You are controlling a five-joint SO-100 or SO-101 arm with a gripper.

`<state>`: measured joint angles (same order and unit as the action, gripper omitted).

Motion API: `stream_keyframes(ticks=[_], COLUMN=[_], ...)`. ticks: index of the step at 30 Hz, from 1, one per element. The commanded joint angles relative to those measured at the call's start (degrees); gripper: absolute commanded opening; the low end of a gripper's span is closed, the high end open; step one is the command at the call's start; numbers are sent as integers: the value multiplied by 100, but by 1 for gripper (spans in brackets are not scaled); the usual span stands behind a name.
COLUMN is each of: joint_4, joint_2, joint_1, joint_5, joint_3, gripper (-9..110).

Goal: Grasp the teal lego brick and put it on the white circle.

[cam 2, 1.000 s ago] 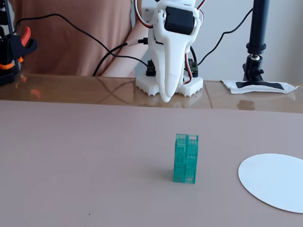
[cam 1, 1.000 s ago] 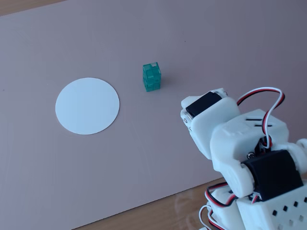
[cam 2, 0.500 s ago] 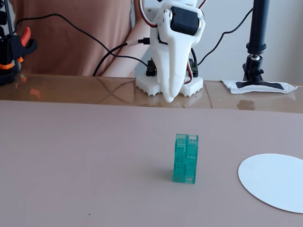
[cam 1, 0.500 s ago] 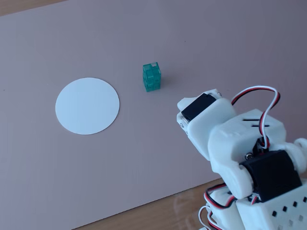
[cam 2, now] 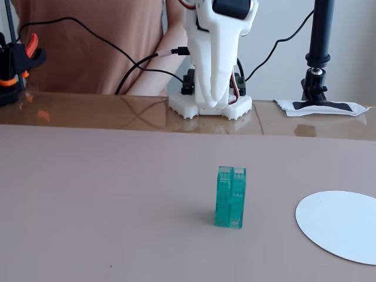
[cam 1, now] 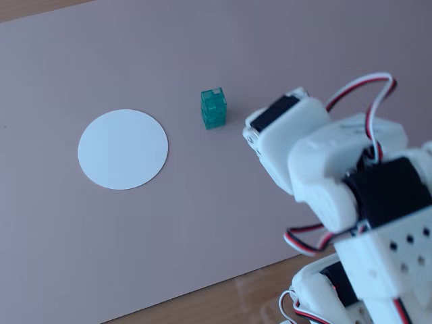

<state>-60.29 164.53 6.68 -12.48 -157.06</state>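
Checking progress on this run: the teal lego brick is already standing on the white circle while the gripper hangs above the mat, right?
Not quite. The teal lego brick stands upright on the bare mat, beside the white circle and apart from it, as both fixed views show. The gripper does hang above the mat, clear of both.
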Motion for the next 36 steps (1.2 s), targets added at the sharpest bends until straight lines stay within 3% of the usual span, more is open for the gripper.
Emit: stream_keyframes(ticks=[1,13,20,29,36], joint_4=[158,-141,-114,-185,-308], joint_2=[-1310,-4966,-5994,-6082,-6838], joint_1=[62,141,62,149,114], joint_5=[193,290,237,158,88], joint_3=[1116,3665,4184,4298,4649], gripper=[0,0,1,26,28])
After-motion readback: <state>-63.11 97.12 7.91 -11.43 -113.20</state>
